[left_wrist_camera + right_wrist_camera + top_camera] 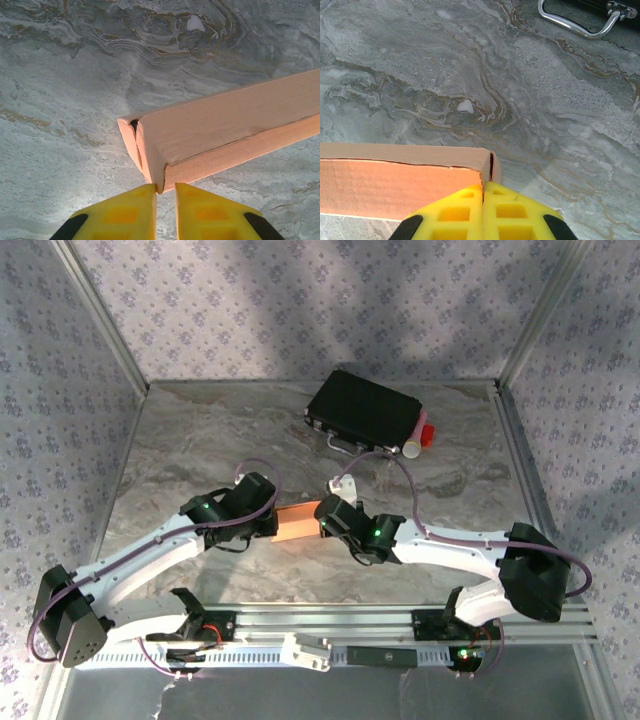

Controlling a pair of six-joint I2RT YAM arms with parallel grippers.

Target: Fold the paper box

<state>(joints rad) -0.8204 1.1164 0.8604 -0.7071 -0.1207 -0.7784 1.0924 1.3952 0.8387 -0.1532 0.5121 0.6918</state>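
One paper box (297,521), folded up, lies at centre frame between two grippers. Left gripper (165,192) is at one end corner, fingers part open; right gripper (483,192) is clamped tight on the other. One black case (365,410) sits above, apart.

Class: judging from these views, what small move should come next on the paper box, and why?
Probably press the end flap shut with the left gripper while the right gripper holds the other end: the paper box looks formed, yet a dark gap shows beside that flap.
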